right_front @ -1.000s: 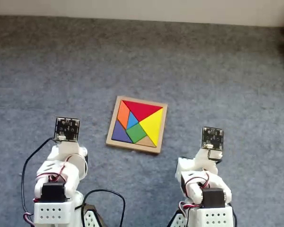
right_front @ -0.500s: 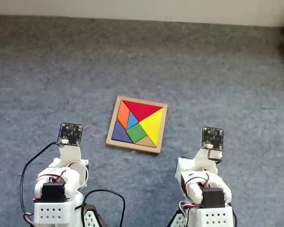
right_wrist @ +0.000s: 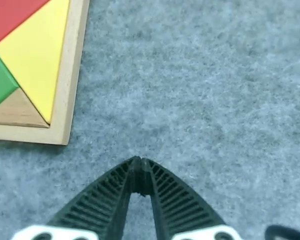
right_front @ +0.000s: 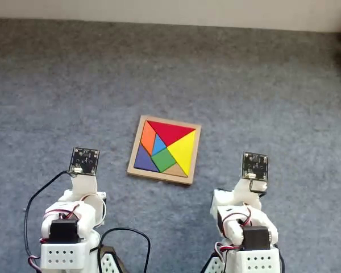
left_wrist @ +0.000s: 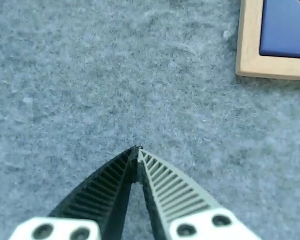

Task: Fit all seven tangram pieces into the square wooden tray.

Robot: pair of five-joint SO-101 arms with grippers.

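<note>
**Tray and contents.** The square wooden tray point(right_front: 159, 177) lies flat on the grey felt surface point(right_front: 261, 85), turned slightly askew to the arms. All seven pieces sit inside its rim:
- red triangle point(right_front: 170, 132)
- yellow triangle point(right_front: 183, 152)
- orange piece point(right_front: 148, 138)
- small light-blue triangle point(right_front: 158, 145)
- green square point(right_front: 164, 159)
- indigo triangle point(right_front: 143, 159)
- tan triangle point(right_front: 173, 169)

The pieces appear flush, with no gap or raised edge that can be made out. No loose piece lies beside the tray.

**Grippers.** The left gripper point(left_wrist: 136, 152) hangs over bare felt, off the tray's indigo corner and apart from it. Its jaws are closed tip to tip and hold nothing. The right gripper point(right_wrist: 140, 162) hangs over felt, off the tray's tan and yellow corner and clear of the rim. Its jaws are likewise pressed together and empty.

**Step in hand.** In my judgement the fitting is complete and both arms are parked on the near side of the tray. The next move calls for no further grasp, at most a check that each piece is seated.

**Markings.** No lettering, label or brand can be read on the tray or the pieces.
</note>
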